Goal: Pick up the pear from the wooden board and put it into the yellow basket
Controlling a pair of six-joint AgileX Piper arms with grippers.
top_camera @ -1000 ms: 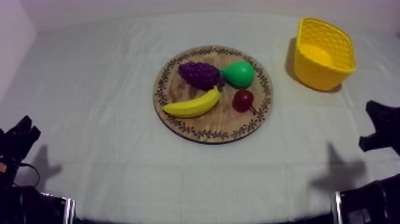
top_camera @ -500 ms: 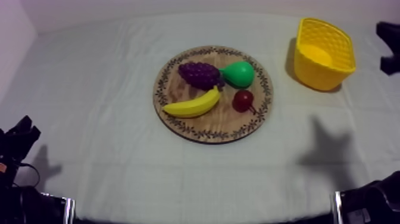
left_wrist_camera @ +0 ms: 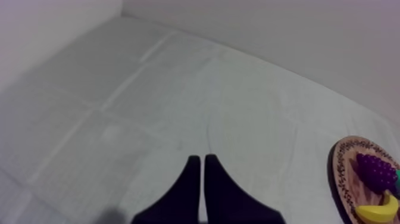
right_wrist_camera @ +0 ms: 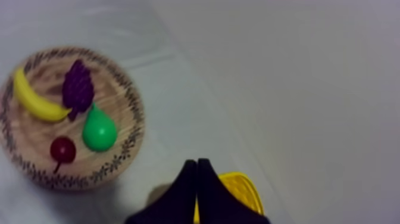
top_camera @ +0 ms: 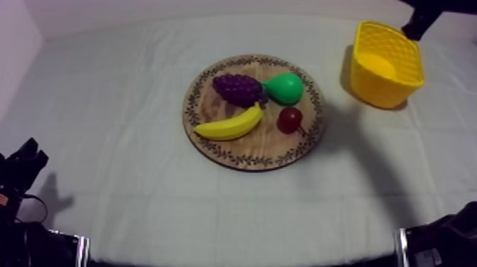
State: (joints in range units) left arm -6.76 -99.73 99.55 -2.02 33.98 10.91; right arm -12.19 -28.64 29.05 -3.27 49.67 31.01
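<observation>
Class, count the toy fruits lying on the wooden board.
4: grapes at the back left, pear beside them, banana in front, small red fruit front right. None seems hidden.

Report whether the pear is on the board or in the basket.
On the board. The pear lies on it beside the grapes; the basket stands apart from the board.

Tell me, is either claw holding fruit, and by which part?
Nothing is held: the left gripper and right gripper are both shut empty; the pear lies on the wooden board.
</observation>
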